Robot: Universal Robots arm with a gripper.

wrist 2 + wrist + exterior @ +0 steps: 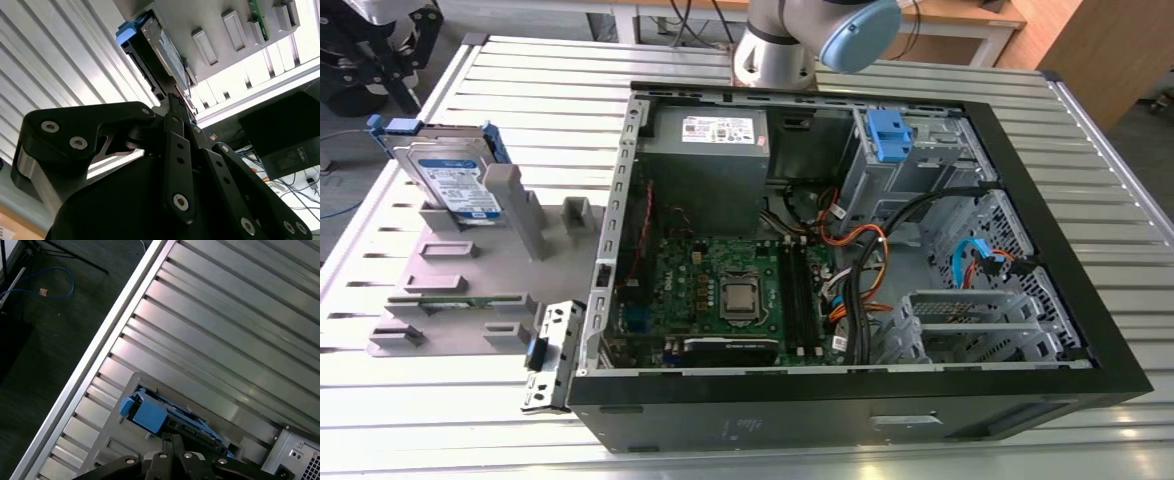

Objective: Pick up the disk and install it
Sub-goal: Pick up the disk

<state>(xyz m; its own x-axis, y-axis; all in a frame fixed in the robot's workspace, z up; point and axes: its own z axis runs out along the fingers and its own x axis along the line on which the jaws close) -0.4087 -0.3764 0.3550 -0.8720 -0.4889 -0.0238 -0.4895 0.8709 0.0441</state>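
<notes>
Disk (454, 182): you'll find it upright in the grey stand (478, 268), on the exterior view's left, outside the computer case (854, 400).
Gripper (173, 98): fingers drawn together, holding nothing, tips close by the disk's edge.

You have the gripper (172, 439) with its fingertips drawn together, just beside the disk (192, 426). The disk's blue rail (147, 414) stands in the grey fixture (111, 440) on the slatted metal table (225, 340). A blue cable (62, 285) lies on the dark floor (45, 370) past the table edge.
</notes>
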